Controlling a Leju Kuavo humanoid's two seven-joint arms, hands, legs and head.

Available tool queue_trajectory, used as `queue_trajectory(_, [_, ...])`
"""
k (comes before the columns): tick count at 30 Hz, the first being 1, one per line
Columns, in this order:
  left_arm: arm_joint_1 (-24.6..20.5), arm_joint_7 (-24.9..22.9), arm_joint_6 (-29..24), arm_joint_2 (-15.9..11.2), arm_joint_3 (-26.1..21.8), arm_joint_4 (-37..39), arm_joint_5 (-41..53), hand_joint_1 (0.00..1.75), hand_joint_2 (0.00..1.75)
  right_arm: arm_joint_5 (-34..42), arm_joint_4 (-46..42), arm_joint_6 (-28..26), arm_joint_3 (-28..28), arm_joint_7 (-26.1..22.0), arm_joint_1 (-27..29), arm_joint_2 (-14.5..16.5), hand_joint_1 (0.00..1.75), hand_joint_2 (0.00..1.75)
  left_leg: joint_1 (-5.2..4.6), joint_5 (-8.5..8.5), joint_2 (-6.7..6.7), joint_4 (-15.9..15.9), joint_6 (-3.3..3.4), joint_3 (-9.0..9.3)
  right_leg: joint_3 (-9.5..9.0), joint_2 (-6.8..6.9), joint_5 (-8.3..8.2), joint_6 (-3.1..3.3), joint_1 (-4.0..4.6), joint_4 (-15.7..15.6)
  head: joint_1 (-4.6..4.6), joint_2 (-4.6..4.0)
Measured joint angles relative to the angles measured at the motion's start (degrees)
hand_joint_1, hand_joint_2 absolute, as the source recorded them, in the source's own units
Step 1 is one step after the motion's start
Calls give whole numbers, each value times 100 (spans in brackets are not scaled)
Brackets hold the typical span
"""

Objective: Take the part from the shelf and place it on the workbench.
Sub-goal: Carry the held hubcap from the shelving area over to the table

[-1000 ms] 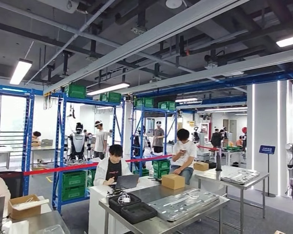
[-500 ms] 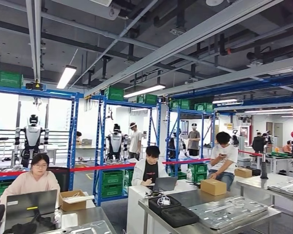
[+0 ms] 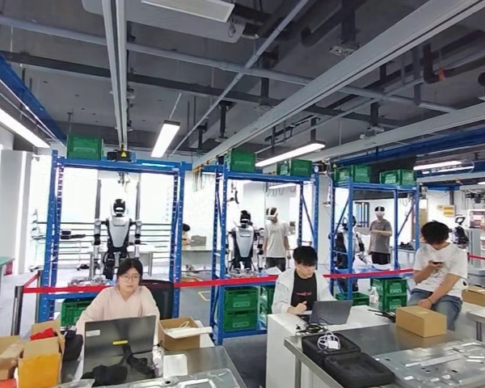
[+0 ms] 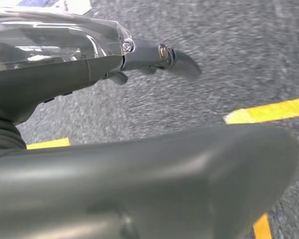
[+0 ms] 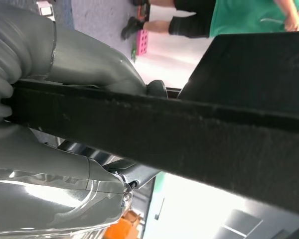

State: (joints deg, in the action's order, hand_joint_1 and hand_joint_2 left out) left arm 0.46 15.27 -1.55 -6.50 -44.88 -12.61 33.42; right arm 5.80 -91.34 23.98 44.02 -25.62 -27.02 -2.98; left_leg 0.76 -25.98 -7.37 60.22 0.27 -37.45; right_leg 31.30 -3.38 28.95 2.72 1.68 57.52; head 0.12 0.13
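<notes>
While the right robot hand [image 5: 65, 144] grips a black part [image 5: 201, 134], the left [image 4: 102, 114] hangs empty.

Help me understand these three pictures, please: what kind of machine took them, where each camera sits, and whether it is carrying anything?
They come from a two-legged humanoid robot with two arms and many-fingered hands. The wide picture is from its head, looking across a workshop: blue shelving with green crates, people at laptops, and metal tables; the nearest table bears black cases and a cardboard box. The other two pictures come from cameras at the wrists and are turned on their side. The left hand hangs over grey floor with yellow lines, apparently holding nothing. The right hand grips a flat dark part, most likely the part meant for the workbench.
</notes>
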Motion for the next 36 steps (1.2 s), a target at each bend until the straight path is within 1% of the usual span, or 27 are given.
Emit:
queue_trajectory(1, [6,2,1,0,-13,0,13,0,175,7,1,-4,-1,1,0,6,175,175,-17,-94,134,113,-21,-53,-34,73,-23,-9,-15,-74,-1,0])
queue_trajectory(3, [-19,16,-5,-4,-42,-1,35,0,175,27,4,-22,-10,7,19,14,175,175,-29,-435,481,643,-74,-285,-66,216,-51,-23,-28,-145,-1,0])
queue_trajectory(4, [-39,27,-4,-6,-57,-1,53,0,175,37,11,-31,-15,15,34,14,175,175,-11,-608,576,997,-110,-435,-65,286,-50,-26,-31,-146,1,0])
queue_trajectory(5, [-50,38,3,-6,-71,-2,72,0,175,42,21,-37,-19,24,51,14,175,175,16,-706,630,1268,-146,-542,-64,352,-47,-30,-35,-144,1,0])
queue_trajectory(6, [-47,48,11,-6,-85,-2,90,0,175,41,34,-37,-20,34,64,14,175,175,47,-706,662,1368,-183,-561,-62,402,-41,-39,-43,-141,1,0])
queue_trajectory(7, [-40,54,20,-7,-102,-2,109,0,175,37,47,-37,-19,44,70,14,175,175,77,-608,683,1257,-219,-474,-62,439,-31,-56,-56,-131,2,0])
queue_trajectory(9, [-30,62,31,-11,-143,-2,132,0,175,32,62,-37,-17,56,70,16,175,175,122,-297,724,577,-289,-69,-59,483,12,-124,-90,-80,2,0])
queue_trajectory(10, [-35,66,36,-12,-162,-3,143,0,175,32,63,-37,-19,58,66,17,175,175,124,-200,738,256,-290,107,-44,497,42,-170,-95,-32,2,0])
queue_trajectory(11, [-42,70,40,-13,-176,-4,152,0,175,34,62,-36,-20,59,63,20,175,175,115,-161,747,52,-259,216,-28,505,65,-211,-95,6,1,0])
queue_trajectory(12, [-45,78,45,-11,-191,-5,167,0,175,36,61,-34,-20,59,62,22,175,175,96,-177,750,-30,-211,253,-11,511,81,-243,-91,32,-1,0])
queue_trajectory(14, [-35,91,52,-11,-222,-7,204,0,175,40,61,-31,-22,59,63,25,175,175,65,-184,739,-40,-88,248,0,511,97,-283,-104,44,-3,0])
queue_trajectory(16, [-28,103,57,-14,-262,-7,246,0,175,44,62,-32,-27,56,63,25,175,175,57,-181,733,-53,-10,257,53,468,210,-323,-130,185,-4,0])
queue_trajectory(17, [-33,107,59,-18,-284,-8,266,0,175,45,61,-32,-30,54,63,25,175,175,56,-181,730,-59,21,262,158,438,345,-341,-138,415,-4,0])
queue_trajectory(19, [-47,110,62,-23,-319,-10,297,0,175,45,63,-33,-33,51,72,25,175,175,35,-191,718,-59,64,265,536,401,680,-350,-141,1179,-5,0])
queue_trajectory(20, [-48,110,65,-23,-329,-11,311,0,175,45,64,-33,-33,51,84,25,175,175,18,-198,709,-58,77,269,733,397,787,-343,-140,1536,-5,0])
queue_trajectory(21, [-48,109,68,-22,-336,-11,324,0,175,45,66,-33,-33,51,98,24,175,175,-1,-206,699,-58,89,279,860,395,790,-327,-135,1727,-5,0])
queue_trajectory(22, [-47,109,72,-22,-345,-11,338,0,175,45,67,-33,-33,51,109,24,175,175,-18,-216,686,-58,102,296,880,389,675,-302,-126,1688,-5,0])
queue_trajectory(23, [-49,108,75,-21,-357,-11,355,0,175,45,67,-33,-34,51,115,24,175,175,-31,-228,672,-58,111,320,797,378,465,-268,-109,1431,-5,0])
queue_trajectory(24, [-53,109,78,-21,-372,-11,371,0,175,46,65,-33,-36,50,115,24,175,175,-39,-241,656,-59,118,343,651,355,209,-221,-83,1039,-5,0])
queue_trajectory(25, [-61,109,81,-16,-390,-11,385,0,175,47,64,-33,-38,48,111,25,175,175,-44,-253,643,-62,118,358,503,328,14,-170,-56,676,-4,0])
queue_trajectory(26, [-70,110,84,-11,-406,-11,396,0,175,48,62,-33,-41,45,106,26,175,175,-38,-259,630,-64,108,360,395,308,-113,-131,-31,396,-5,1])
queue_trajectory(27, [-73,110,87,-7,-421,-11,406,0,175,49,62,-33,-43,43,103,27,175,175,-29,-261,622,-68,95,352,337,295,-158,-99,-7,238,-6,3])
queue_trajectory(29, [-70,110,92,3,-447,-11,426,0,175,50,60,-33,-44,40,101,36,175,175,-16,-256,614,-90,47,345,300,299,-134,-68,8,127,-7,4])
queue_trajectory(31, [-62,113,93,5,-465,-12,440,0,175,51,53,-33,-45,38,102,53,175,175,-19,-309,629,-50,1,335,223,319,-146,-61,-25,-5,-8,2])
queue_trajectory(33, [-66,117,92,-2,-478,-14,445,0,175,54,49,-33,-44,32,100,72,175,175,-8,-523,647,355,-46,141,143,343,-163,-63,-65,-103,-8,1])
queue_trajectory(35, [-63,118,93,-10,-488,-15,448,0,175,55,56,-32,-40,29,108,83,175,175,21,-784,653,1059,-100,-241,105,357,-135,-57,-76,-111,-7,0])
queue_trajectory(36, [-53,117,94,-13,-491,-15,449,0,175,54,61,-31,-39,29,118,85,175,175,42,-819,658,1296,-127,-389,84,360,-114,-65,-82,-110,-7,0])
